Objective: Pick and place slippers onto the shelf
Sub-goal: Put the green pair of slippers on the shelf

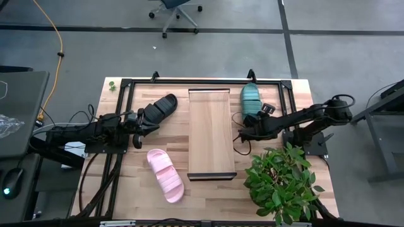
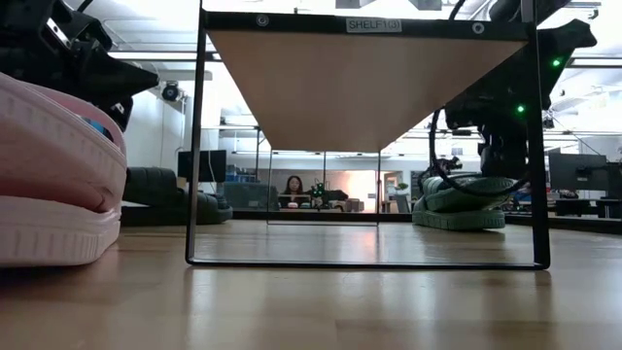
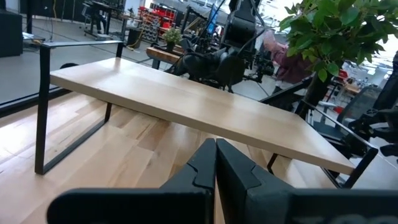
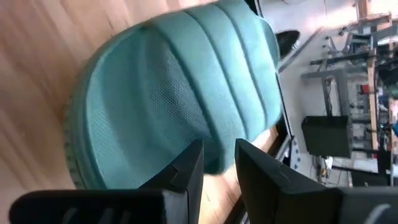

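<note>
Even, bright light falls from overhead onto my table [image 1: 208,195], with only soft shadows. In the low view the room's windows glare white and the pink slipper [image 2: 53,180] close by blurs. My right wrist view smears the teal slipper [image 4: 180,93].

The light-wood shelf [image 1: 212,132] stands bare. Left of it lie the black slipper [image 1: 158,108] and pink slipper [image 1: 165,174]; right of it, the teal slipper [image 1: 250,96].
</note>
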`<state>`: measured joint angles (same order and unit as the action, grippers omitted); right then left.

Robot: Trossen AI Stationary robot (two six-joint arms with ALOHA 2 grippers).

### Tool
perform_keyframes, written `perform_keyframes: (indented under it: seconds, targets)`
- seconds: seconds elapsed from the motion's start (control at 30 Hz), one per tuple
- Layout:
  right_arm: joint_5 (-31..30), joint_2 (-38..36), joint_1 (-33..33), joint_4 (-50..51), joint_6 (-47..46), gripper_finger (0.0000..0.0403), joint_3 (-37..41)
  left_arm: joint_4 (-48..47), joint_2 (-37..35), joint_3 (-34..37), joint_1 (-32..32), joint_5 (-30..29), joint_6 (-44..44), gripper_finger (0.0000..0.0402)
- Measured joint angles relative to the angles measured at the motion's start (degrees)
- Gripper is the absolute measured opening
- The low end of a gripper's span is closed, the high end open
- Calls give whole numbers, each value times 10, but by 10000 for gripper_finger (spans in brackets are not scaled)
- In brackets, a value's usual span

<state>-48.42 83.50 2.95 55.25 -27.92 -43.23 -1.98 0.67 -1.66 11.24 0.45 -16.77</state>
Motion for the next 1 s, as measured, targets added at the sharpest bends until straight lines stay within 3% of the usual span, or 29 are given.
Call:
perform_keyframes:
  seconds: [1.0]
  targets:
    - [-45, 0, -55, -46, 44, 76, 7, 0, 0, 0, 0, 0, 0, 1]
